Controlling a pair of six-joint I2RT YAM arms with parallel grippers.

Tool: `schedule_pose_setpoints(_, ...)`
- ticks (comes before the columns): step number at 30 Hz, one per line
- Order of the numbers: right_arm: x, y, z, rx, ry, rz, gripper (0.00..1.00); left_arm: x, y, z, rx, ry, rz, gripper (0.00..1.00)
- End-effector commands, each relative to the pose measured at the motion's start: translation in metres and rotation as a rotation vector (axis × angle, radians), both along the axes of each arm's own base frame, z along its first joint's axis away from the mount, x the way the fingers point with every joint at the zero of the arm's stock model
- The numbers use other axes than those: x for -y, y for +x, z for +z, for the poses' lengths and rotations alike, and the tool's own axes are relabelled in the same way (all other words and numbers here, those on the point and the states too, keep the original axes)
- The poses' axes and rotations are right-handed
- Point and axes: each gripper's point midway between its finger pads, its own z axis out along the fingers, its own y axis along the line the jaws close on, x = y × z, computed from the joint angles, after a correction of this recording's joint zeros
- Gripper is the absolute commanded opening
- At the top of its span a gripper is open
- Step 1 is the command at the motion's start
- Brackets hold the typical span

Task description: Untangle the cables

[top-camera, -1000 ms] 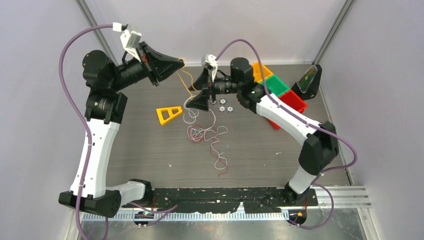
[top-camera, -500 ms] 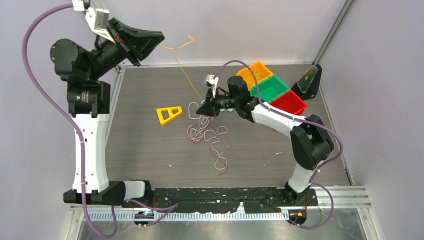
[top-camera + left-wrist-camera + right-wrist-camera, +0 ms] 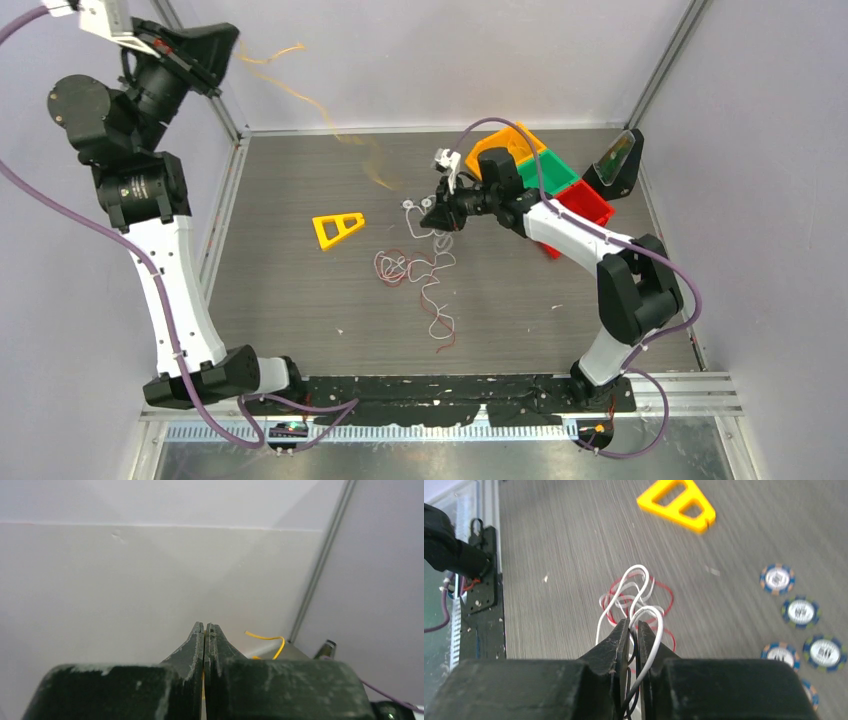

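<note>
1. Left gripper, 10 o'clock, raised clear of table: pinched on yellow cable, which trails down toward centre.
2. Red cable: loose heap, 6 o'clock of centre.
3. Right gripper, 1 o'clock of centre: clamped on white cable.

Handling: draw apart slowly, and ease off if the red loops lift.

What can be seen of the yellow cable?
The yellow cable is a thin, limp wire, mostly raised above the table. The shut left tool pinches it high up; a short free end curls beyond. It slopes down, blurred, towards the right tool, shut on the white cable; contact unclear.
</note>
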Motion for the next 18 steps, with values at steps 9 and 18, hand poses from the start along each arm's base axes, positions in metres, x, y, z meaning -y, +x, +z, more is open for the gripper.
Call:
schedule_pose_setpoints(9, 0.035, 0.007, -0.025, -0.121, -0.134, -0.059, 0.06, -0.012, -0.011, -0.005, 0.053, -0.033, 0.035, 0.0)
schedule_pose_setpoints(18, 0.078, 0.052, 0.061, -0.013, -0.031, -0.193, 0.05, 0.014, -0.017, -0.138, -0.19, 0.032, -0.098, 0.0)
